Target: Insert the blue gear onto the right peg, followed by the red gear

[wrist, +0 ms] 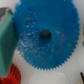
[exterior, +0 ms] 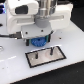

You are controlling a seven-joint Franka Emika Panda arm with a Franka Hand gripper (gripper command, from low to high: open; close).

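The blue gear (exterior: 38, 43) is a wide flat toothed disc lying just behind the grey plate's (exterior: 59, 56) far edge. It fills the wrist view (wrist: 35, 47), with its dark centre hole near the middle of the picture. My gripper (exterior: 44, 38) hangs straight over it, fingertips down at the gear. I cannot see whether the fingers are open or shut on it. The right peg (exterior: 50, 50) and its twin (exterior: 36, 55) stand bare on the plate. The red gear (wrist: 12, 75) shows only in the wrist view, close beside the blue gear's rim.
My teal-green gripper finger shows beside the blue gear in the wrist view. The arm's white body (exterior: 30, 15) fills the back of the exterior view. A dark cable (exterior: 10, 36) runs along the exterior view's left.
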